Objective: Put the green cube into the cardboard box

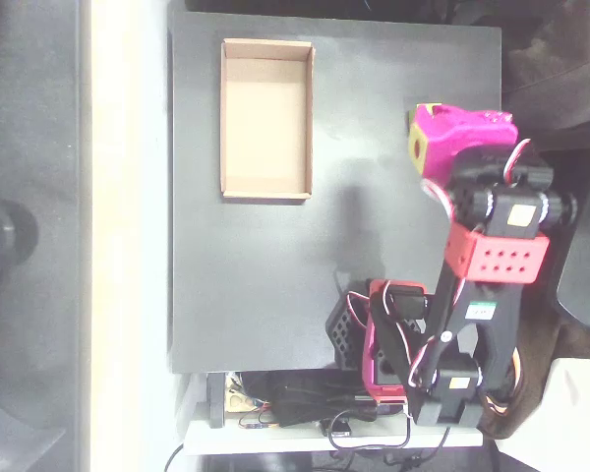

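From overhead my scene is lit bright and uneven. A washed-out pale strip (128, 226) at nine o'clock of the dark tabletop (265, 295) is blown nearly white, with no detail in it. The tabletop itself is matte and shows soft grey sheen at its centre. The cardboard box (266, 118) at eleven o'clock is overexposed inside, its floor pale, with a thin shadow along its six o'clock wall. My arm casts a faint, blurred shadow toward nine o'clock. The whole picture is soft and slightly grainy; the far nine o'clock edge is dim and unfocused.
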### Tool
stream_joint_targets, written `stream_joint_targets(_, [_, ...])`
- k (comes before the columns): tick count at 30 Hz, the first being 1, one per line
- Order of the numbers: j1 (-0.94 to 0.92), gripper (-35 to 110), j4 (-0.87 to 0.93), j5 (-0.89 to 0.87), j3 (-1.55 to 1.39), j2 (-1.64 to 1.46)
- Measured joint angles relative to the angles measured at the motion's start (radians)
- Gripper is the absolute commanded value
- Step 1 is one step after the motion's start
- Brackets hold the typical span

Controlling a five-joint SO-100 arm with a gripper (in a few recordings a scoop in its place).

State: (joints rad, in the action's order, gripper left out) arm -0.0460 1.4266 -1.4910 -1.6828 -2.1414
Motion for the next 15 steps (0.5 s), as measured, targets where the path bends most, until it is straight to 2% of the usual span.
stream_joint_targets(10, [-0.12,5,-0.005,0.002,0.086,0.179])
stream_joint_targets(15, [-0.149,14,-0.044,0.002,0.086,0.252])
